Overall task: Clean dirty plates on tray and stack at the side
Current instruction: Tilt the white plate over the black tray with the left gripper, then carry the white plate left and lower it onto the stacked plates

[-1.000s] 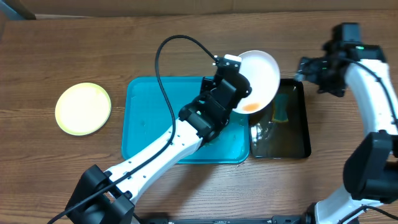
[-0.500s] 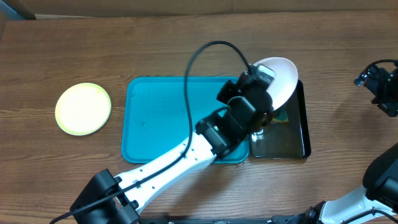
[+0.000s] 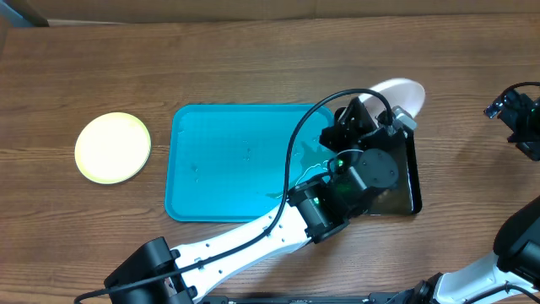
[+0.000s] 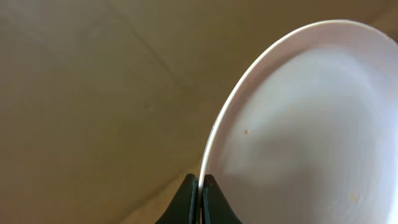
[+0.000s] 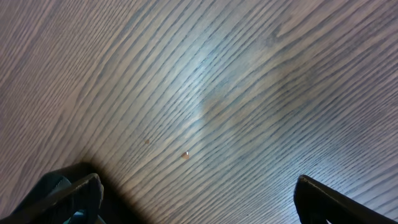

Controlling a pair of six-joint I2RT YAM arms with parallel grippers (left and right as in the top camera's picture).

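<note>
We see a brown wood-grain surface (image 3: 101, 67) filling almost the whole overhead view, with only a thin pale strip beyond its far edge and a dark corner at the top left to hint at the room. The blue tray (image 3: 228, 160) lies at the middle of it, its long side running left to right, and the part of it that shows carries no plate. Well to its left, alone on the bare wood, sits the yellow-green plate (image 3: 112, 149). Just beside the blue tray's right end lies the narrower black tray (image 3: 412, 169), largely covered by the left arm and its looping black cable (image 3: 291, 160). The left hand (image 4: 199, 180) is pressed together on the rim of the white plate (image 4: 311, 124), pinching it so that it stands steeply tilted at the far end of the black tray; behind it the wrist view gives only a blurred tan background. The right hand (image 5: 196, 193) is spread wide, holding nothing, above bare wood at the right edge, well apart from both trays.
</note>
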